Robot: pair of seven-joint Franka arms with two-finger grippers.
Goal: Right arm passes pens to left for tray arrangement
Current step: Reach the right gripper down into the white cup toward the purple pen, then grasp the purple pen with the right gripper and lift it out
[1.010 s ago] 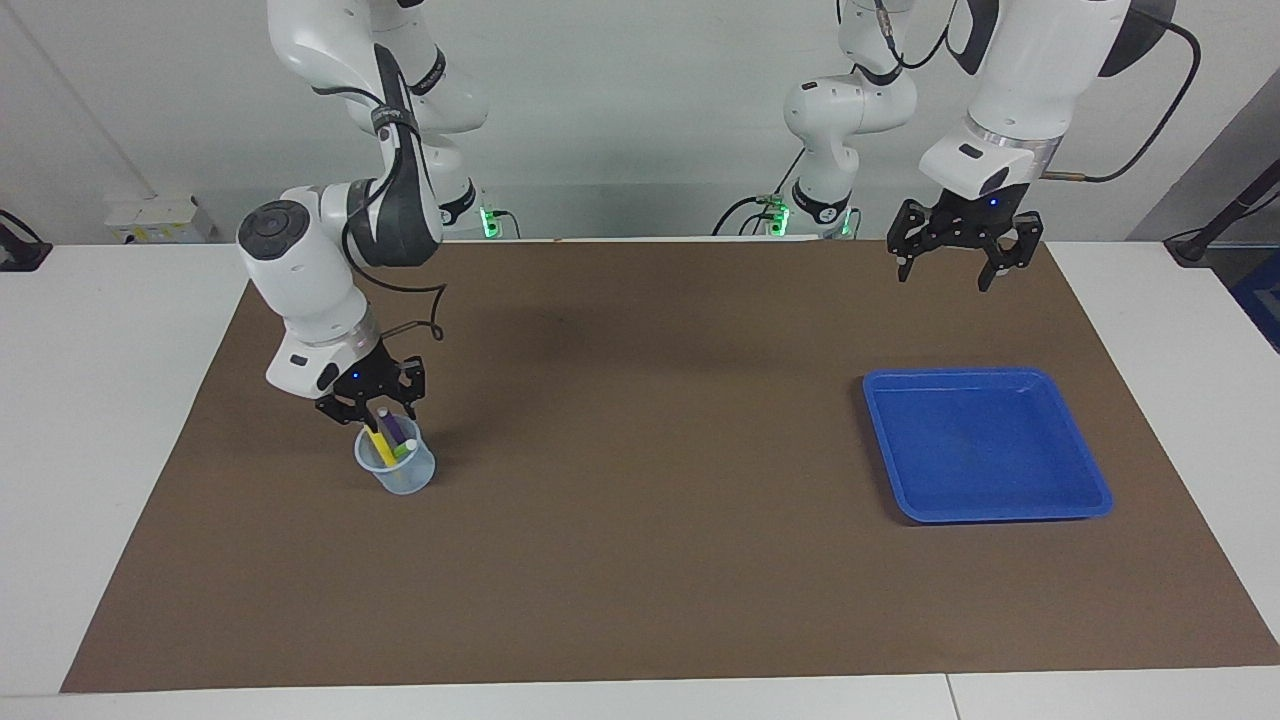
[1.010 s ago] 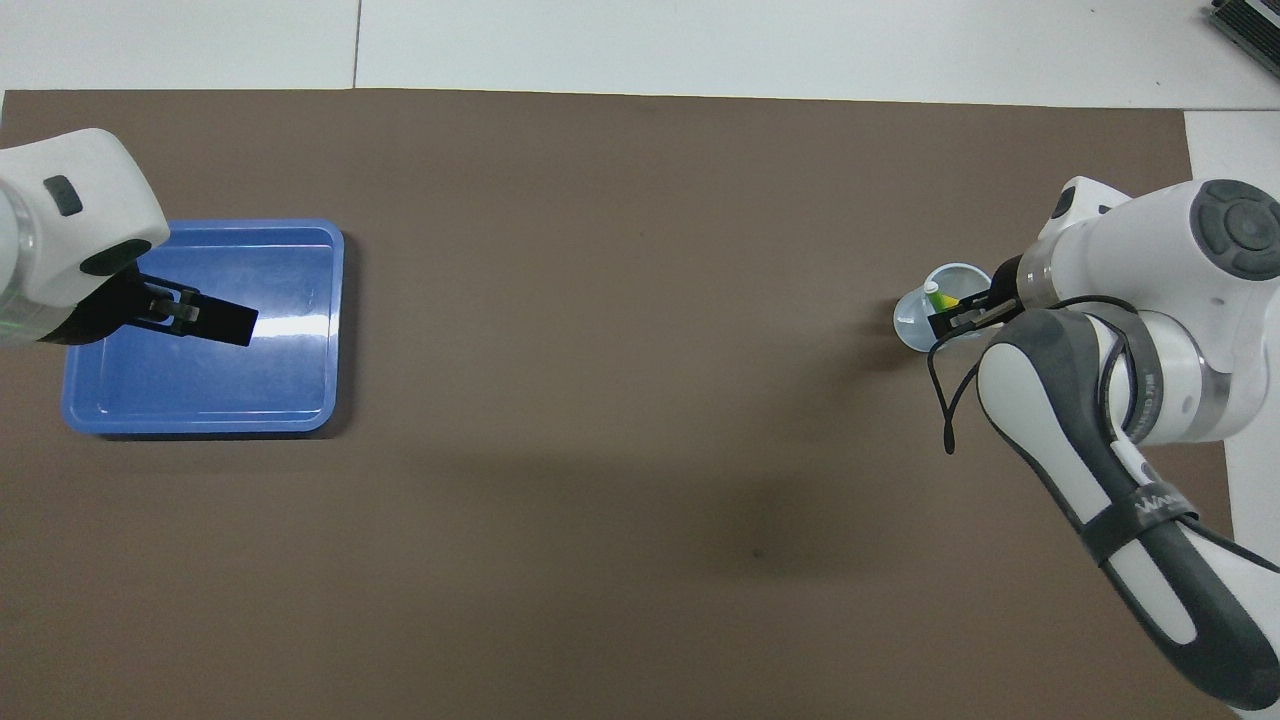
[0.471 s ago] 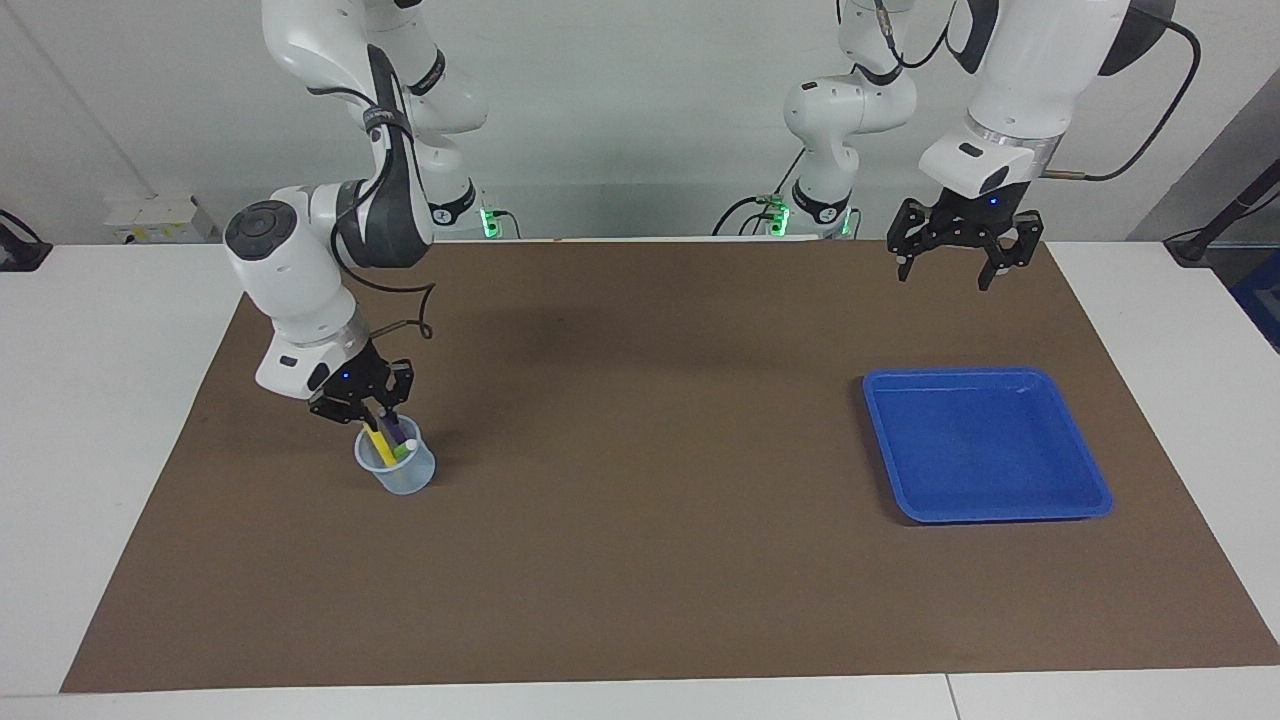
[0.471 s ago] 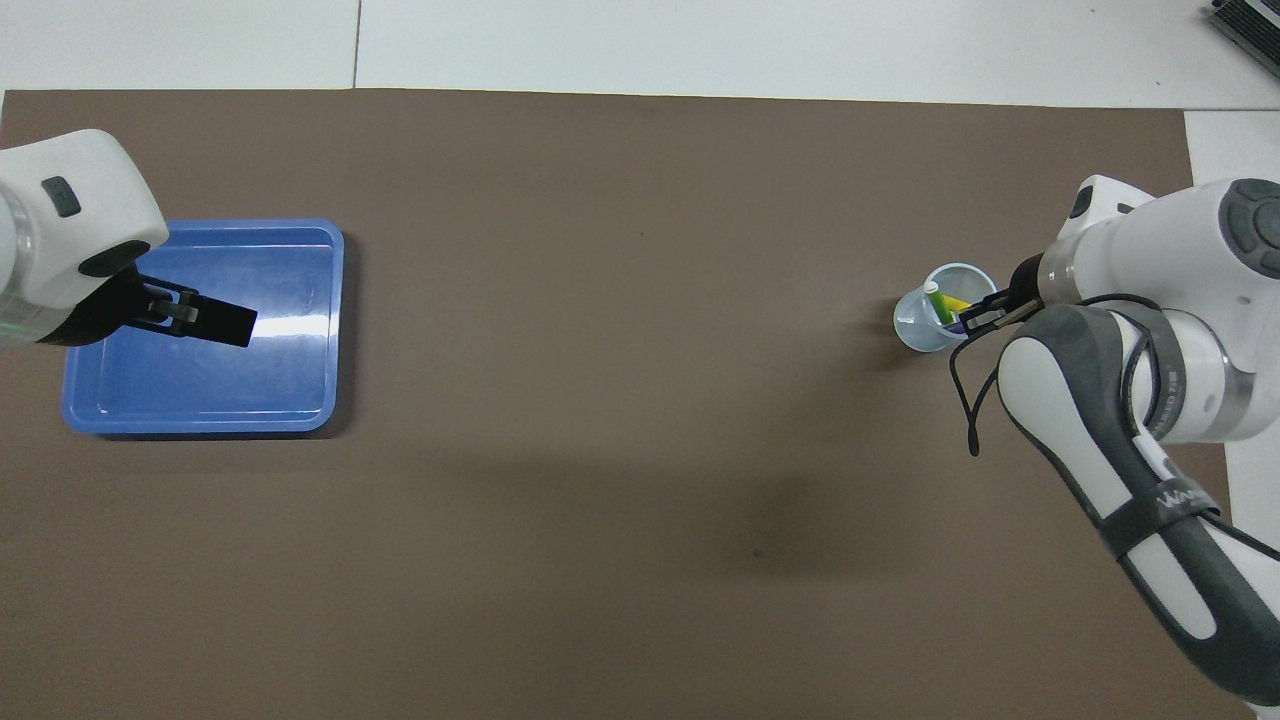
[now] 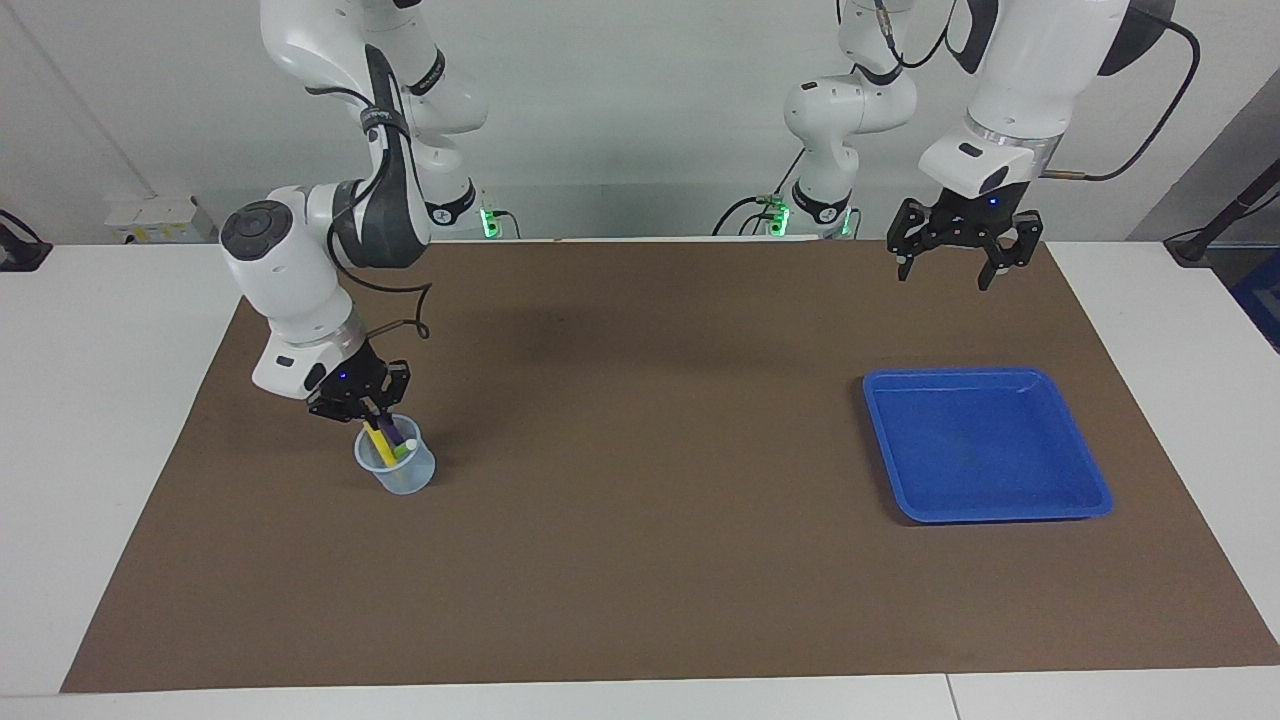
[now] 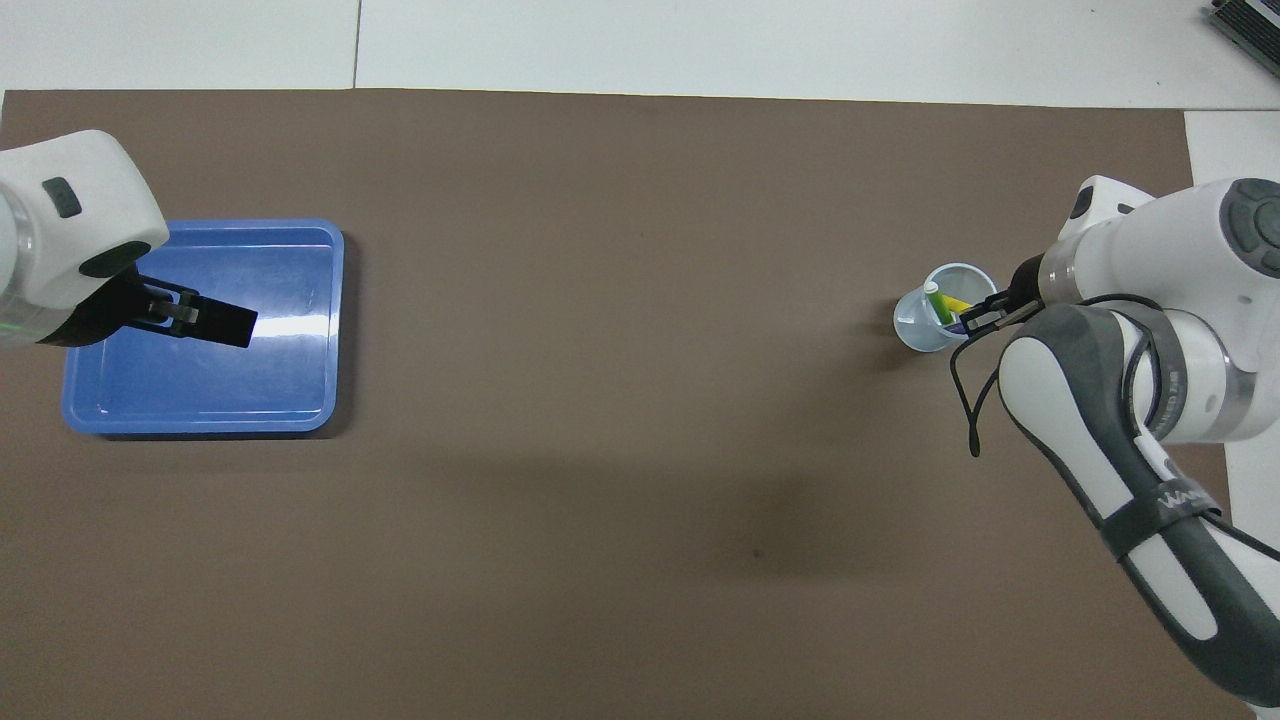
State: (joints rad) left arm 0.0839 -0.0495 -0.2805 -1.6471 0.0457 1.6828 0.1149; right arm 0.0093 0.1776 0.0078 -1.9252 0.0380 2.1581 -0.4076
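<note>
Pens (image 5: pixel 388 438) stand together in a small clear cup (image 5: pixel 397 468) at the right arm's end of the table (image 5: pixel 640 560), and the right pincer (image 5: pixel 367 412) is closed on the top of the purple pen (image 5: pixel 377 439). Lifting at a slant could tip the light cup (or drag the other pens out). The left pincer (image 5: pixel 951 267) waits wide open and empty, in the air near the blue tray (image 5: pixel 1085 470).

Right pincer (image 6: pixel 975 318) at cup (image 6: pixel 925 330) holding pens (image 6: pixel 940 303); left pincer (image 6: pixel 215 320) over tray (image 6: pixel 300 400).
</note>
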